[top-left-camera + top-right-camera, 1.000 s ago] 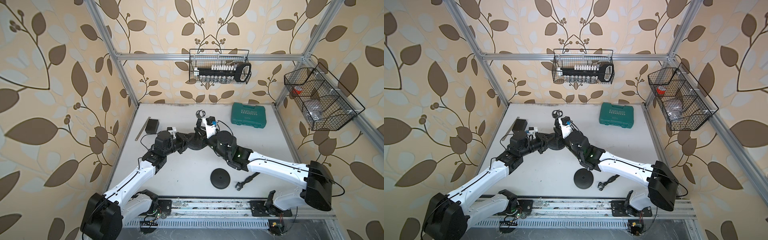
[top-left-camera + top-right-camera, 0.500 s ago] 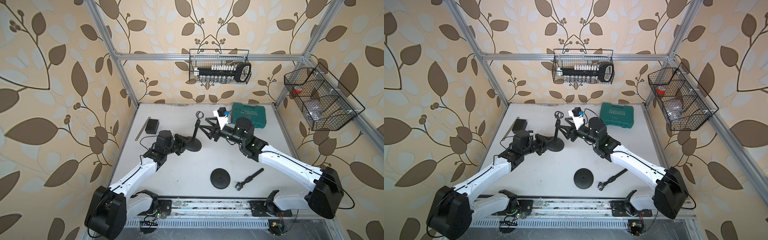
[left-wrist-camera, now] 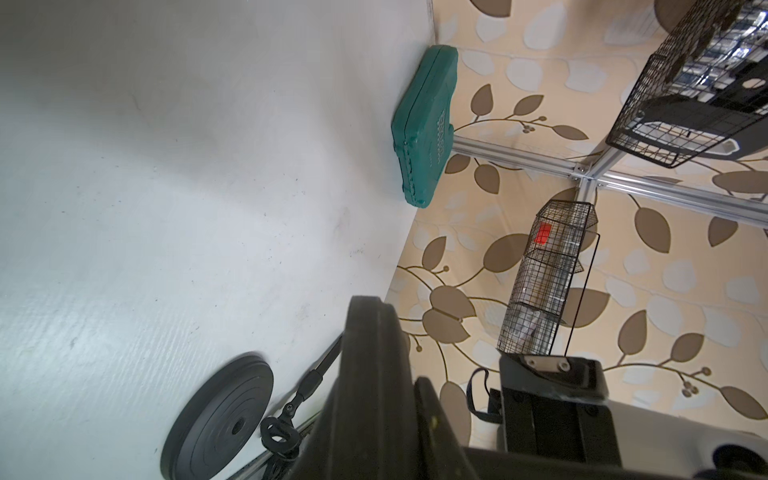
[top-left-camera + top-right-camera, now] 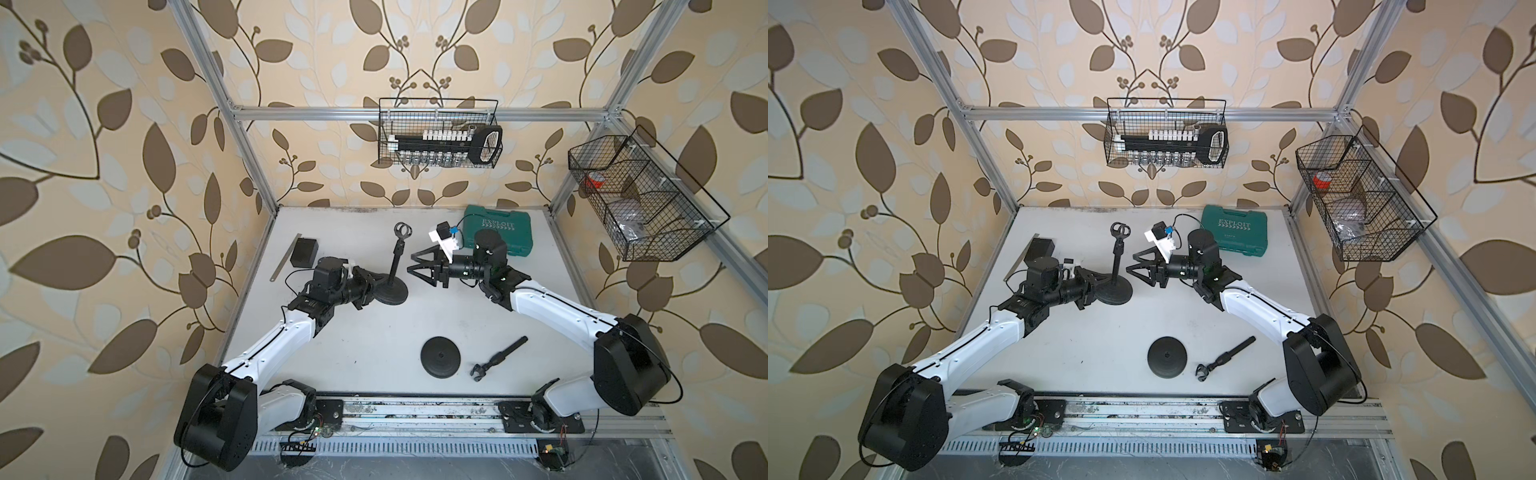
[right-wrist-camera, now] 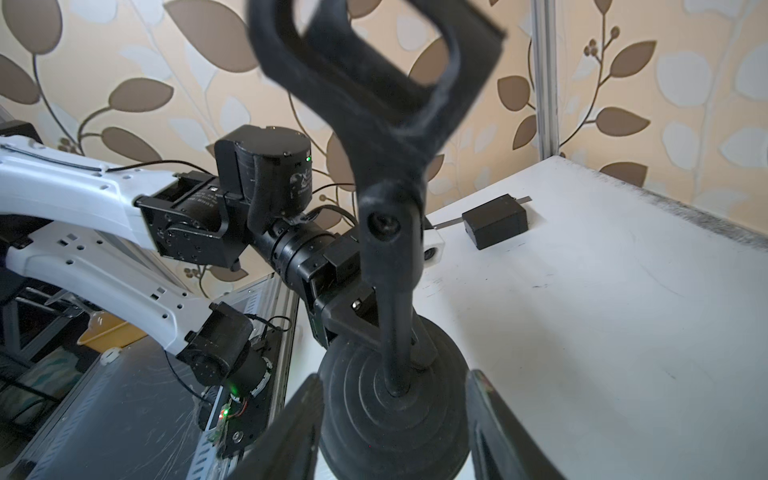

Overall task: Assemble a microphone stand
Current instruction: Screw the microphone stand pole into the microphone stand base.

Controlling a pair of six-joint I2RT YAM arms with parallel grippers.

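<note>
Backed away from the pole, the right gripper (image 4: 411,262) now sits just to the right of the upright microphone stand (image 4: 398,253); a second ago it was bunched over the stand together with the left arm. Its jaws are spread and hold nothing. In the right wrist view the stand's pole (image 5: 395,311) rises between the two fingers (image 5: 291,432), and in both top views the fingertips are clear of it.

The left gripper (image 4: 371,288) is well above the counter (image 4: 374,332), its jaws clenched on the stand's pole. The stand is upright at mid-counter with its clip (image 4: 402,229) at the top.

Nearer the front rail lie a spare disc base (image 4: 440,356) and, just beside it, a loose pole (image 4: 498,357) on its side.

Hanging on the back wall, a wire basket (image 4: 436,100) holds a long black rack (image 4: 432,143) with a row of small white pieces and a looped handle. A second wire basket (image 4: 665,241) on the side wall has something red (image 4: 594,180) in the compartment nearest the back wall and pale items in another; what they are cannot be told. A closed green case (image 4: 498,232) lies at the back of the counter.
</note>
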